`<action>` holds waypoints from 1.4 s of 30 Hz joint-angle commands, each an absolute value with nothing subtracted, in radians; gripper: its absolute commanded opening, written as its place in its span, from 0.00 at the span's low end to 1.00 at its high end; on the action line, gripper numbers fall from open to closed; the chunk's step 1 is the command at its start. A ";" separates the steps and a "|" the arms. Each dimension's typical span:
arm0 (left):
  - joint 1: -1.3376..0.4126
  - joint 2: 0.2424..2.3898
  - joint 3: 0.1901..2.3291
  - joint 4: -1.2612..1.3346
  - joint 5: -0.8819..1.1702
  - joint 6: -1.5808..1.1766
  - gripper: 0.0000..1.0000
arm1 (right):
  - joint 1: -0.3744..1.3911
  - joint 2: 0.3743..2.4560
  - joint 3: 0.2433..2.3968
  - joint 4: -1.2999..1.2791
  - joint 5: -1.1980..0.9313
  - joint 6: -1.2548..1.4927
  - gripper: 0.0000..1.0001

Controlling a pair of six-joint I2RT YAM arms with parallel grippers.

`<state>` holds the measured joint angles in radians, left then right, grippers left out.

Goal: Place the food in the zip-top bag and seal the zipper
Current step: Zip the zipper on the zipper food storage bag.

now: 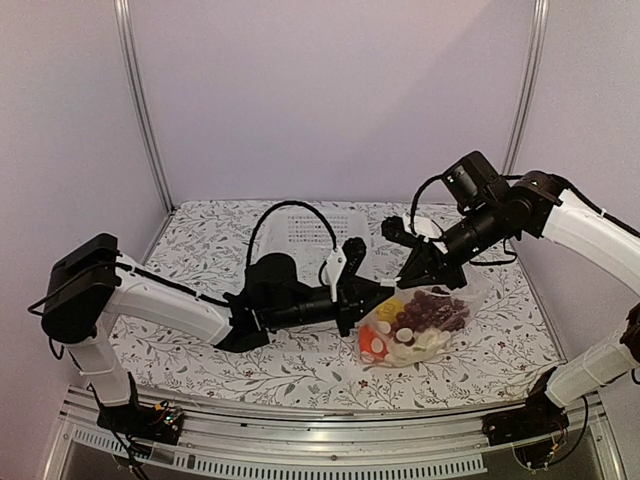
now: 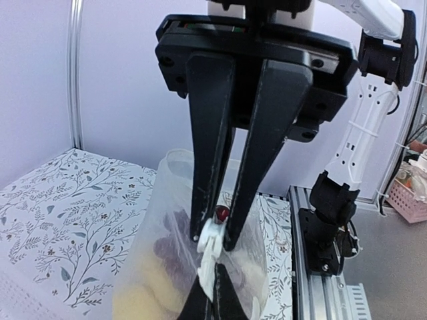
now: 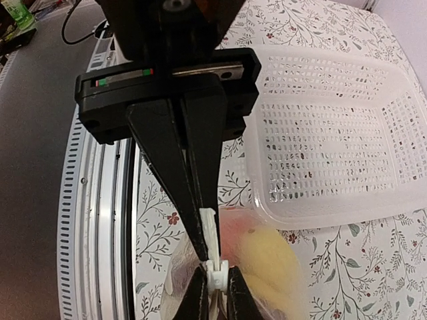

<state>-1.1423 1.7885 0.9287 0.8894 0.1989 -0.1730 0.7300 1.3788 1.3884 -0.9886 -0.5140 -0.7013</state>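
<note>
1. Top external view: the bag (image 1: 468, 298) is held up by its mouth just in front of the basket (image 3: 320, 147). The food (image 1: 436, 310) is already inside it, with grapes, a yellow piece, white and orange all showing through the plastic. No piece lies loose on the table that I can see.
2. The left gripper (image 2: 213, 241) is clenched on the zipper (image 2: 207, 267). The whitish strip stands edge-up between its tips.
3. The right gripper (image 3: 210, 260) is also pinched on the same strip, at the mouth above a yellow piece.
4. The step in hand looks like sealing. With both pincers on the strip, I would make one the anchor and run the other along the mouth with steady squeeze.
5. Keep the strip taut and straight between the two grips. A floppy bag will buckle, and then the tracks won't mate.
6. Pull level, not upward. Lifting one side would tip the load toward the other and could push produce into the track.
7. Whether any length is already pressed closed cannot be told from these views.
8. There are no brands, labels or readable writing. The bag's white ovals and the tablecloth's sprigs are only patterns, and small red and green marks on the left gripper body carry no text.
</note>
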 commanded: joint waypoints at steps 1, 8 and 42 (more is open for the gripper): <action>-1.169 1.692 0.874 0.977 0.136 -0.177 0.00 | 0.728 1.394 1.416 -1.045 -0.450 -0.717 0.03; -1.196 1.588 0.756 0.971 0.043 -0.174 0.00 | 0.727 1.403 1.412 -1.055 -0.438 -0.726 0.03; -1.198 1.157 0.387 0.817 -0.236 -0.152 0.00 | 0.571 1.369 1.297 -1.112 -0.384 -0.810 0.03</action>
<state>-1.1988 1.2022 0.4152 0.7883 -0.1688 -0.1635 0.6426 1.3960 1.3235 -1.0206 -0.5053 -0.7872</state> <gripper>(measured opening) 0.003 0.069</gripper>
